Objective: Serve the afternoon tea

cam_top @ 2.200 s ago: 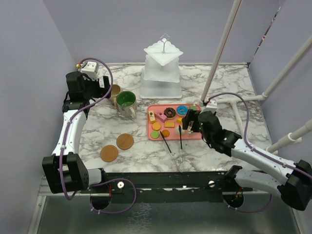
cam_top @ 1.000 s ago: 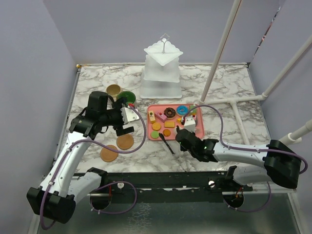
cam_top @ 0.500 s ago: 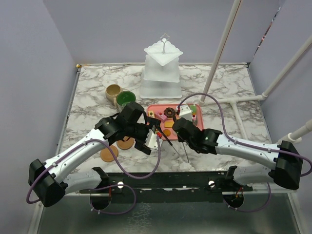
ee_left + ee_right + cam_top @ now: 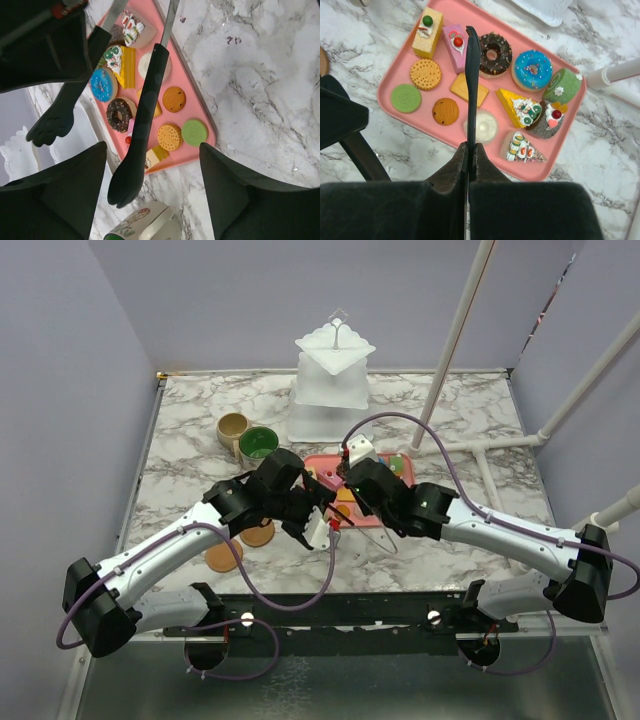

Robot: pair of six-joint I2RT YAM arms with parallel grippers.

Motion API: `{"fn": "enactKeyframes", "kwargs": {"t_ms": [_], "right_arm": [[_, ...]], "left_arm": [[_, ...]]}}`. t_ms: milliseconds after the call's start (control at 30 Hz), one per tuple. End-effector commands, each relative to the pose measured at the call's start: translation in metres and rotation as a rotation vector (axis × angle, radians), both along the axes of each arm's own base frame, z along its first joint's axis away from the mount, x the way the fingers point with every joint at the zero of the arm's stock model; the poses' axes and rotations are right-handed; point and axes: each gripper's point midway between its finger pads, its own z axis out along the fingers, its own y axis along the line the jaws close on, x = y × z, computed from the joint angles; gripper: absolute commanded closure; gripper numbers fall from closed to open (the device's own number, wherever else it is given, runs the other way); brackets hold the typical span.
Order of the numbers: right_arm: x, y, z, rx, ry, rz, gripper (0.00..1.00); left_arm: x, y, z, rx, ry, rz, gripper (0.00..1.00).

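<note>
**Markings.** The green-inside mug has a printed pattern on its outer wall. Too little of it shows in the left wrist view to read.

**Surface and room.**
- Lilac walls stand at left, back and right.
- The marble table is white with grey veins.
- Left of centre in the top view is the beige mug, with the green-inside mug just beside it on the right.
- Lower in the frame, two round wooden coasters lie flat side by side. The right-hand one is partly hidden by the left arm.
- At centre back the white three-tier stand is upright.
- Just in front of it is the pink tray, holding toy pastries. Among them are a green macaron, a chocolate donut, a blue donut and cake slices.
- White pipes slant up at right.

**Arms.**
- The left arm reaches from the lower left corner toward centre, its wrist by the tray's near left corner.
- The left gripper has its fingers spread wide. An arm of the black tong hangs in the gap and seems to touch neither finger.
- The right arm comes in from the lower right, its wrist over the tray's near edge.
- The right gripper is pressed together on the tong's black arm. In the right wrist view the tong points out over the tray, its tip between a pink cake slice and the chocolate donut.
- The left wrist view shows a second black spoon-ended arm further left. I cannot tell whether it belongs to the same tong.
- Purple cables loop off both arms.
</note>
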Motion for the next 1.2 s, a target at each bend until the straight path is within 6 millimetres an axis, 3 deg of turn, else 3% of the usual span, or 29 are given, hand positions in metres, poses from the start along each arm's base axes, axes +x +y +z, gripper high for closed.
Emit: {"fn": "enactKeyframes", "kwargs": {"t_ms": [0,200,300,400,433,567,700,833,967,1100,1167], "right_arm": [[-0.001,0.005,0.019,-0.061,-0.027,0.107,0.99],[-0.003,0.014,0.028,-0.073,-0.024,0.171,0.99],[-0.007,0.021,0.032,-0.062,-0.021,0.198,0.99],[-0.012,0.032,0.041,0.004,-0.022,0.237,0.91],[-0.014,0.035,0.044,0.025,-0.024,0.25,0.86],[-0.023,0.049,0.065,0.13,-0.037,0.325,0.43],[-0.026,0.049,0.103,0.225,-0.121,0.361,0.2],[-0.034,0.045,0.151,0.296,-0.216,0.423,0.11],[-0.05,0.035,0.204,0.413,-0.315,0.493,0.03],[-0.072,0.032,0.247,0.543,-0.372,0.582,0.0],[-0.075,0.036,0.257,0.567,-0.375,0.605,0.0]], "left_arm": [[0.016,0.002,0.001,0.038,-0.036,0.054,0.3],[0.019,0.001,0.001,0.039,-0.007,0.096,0.59],[0.016,0.001,0.003,0.026,0.002,0.093,0.8],[0.012,0.003,0.001,0.018,0.021,0.095,1.0],[0.009,0.003,0.001,0.013,0.038,0.101,1.0],[-0.003,0.002,0.003,-0.036,0.161,0.161,1.0],[-0.013,-0.01,0.019,-0.17,0.415,0.305,1.0],[-0.015,-0.018,0.04,-0.334,0.72,0.419,1.0],[-0.004,-0.018,0.064,-0.511,0.894,0.5,1.0],[0.012,-0.007,0.086,-0.68,1.054,0.609,1.0],[0.028,0.007,0.095,-0.789,1.12,0.679,1.0]]}}
